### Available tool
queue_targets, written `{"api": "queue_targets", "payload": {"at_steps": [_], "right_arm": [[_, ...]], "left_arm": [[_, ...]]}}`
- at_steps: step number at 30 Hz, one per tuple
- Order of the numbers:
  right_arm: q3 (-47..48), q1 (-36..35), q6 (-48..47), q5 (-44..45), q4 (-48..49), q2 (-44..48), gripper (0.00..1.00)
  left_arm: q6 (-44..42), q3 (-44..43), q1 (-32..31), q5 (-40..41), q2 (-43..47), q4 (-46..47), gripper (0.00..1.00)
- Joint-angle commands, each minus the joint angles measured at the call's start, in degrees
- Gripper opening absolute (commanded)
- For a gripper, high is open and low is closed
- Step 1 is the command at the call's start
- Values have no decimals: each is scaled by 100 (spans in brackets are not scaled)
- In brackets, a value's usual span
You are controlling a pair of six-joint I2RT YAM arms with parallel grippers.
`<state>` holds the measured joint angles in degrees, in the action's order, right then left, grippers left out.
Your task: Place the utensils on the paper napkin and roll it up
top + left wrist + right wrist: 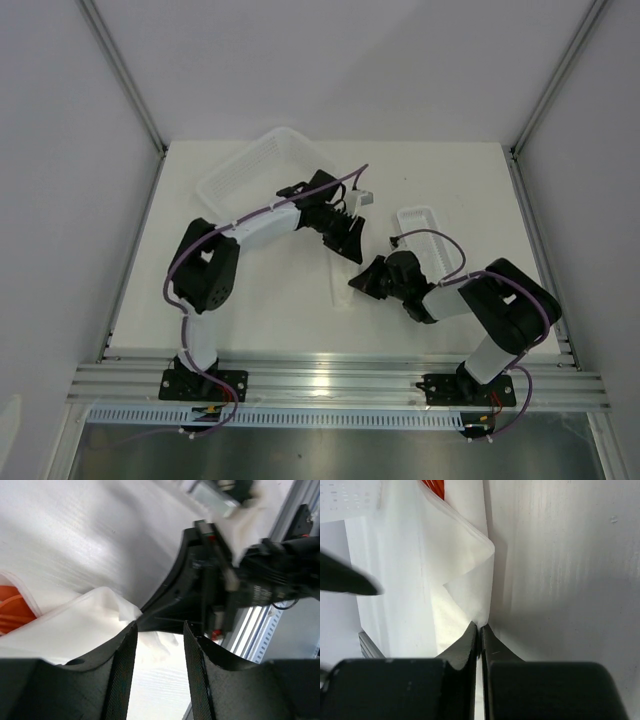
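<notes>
The paper napkin [457, 575] lay near the middle of the tabletop [262, 322], a little toward the near edge, folded over on itself; a bit of the orange-red utensils [12, 614] showed from inside the fold, the rest hidden by paper; the right gripper [480, 626] had its fingers pressed together, pinching a folded corner of the napkin between the tips; the left gripper [160, 628] stood just beyond it toward the far edge, its fingers spread with nothing between them, low over the loose edge of the napkin; the two grippers faced each other, close but apart; a white mesh basket [262, 165] sat tilted at the far edge, left of centre; a narrow tray [425, 232] lay toward the right edge, near the right arm.
</notes>
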<state>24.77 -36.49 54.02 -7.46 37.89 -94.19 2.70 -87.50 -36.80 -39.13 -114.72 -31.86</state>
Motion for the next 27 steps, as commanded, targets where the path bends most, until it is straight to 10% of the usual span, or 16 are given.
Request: {"api": "queue_targets", "payload": {"at_steps": [1, 16, 27], "right_arm": [[-113, 45, -145, 70, -27, 6, 0], [-429, 19, -840, 447, -54, 1306, 0], [-447, 72, -1051, 553, -247, 1579, 0]], "left_arm": [[-252, -91, -3, 28, 669, -128, 46], [-604, 1920, 261, 978, 2198, 135, 48], [-1368, 1754, 305, 1881, 3156, -251, 51]]}}
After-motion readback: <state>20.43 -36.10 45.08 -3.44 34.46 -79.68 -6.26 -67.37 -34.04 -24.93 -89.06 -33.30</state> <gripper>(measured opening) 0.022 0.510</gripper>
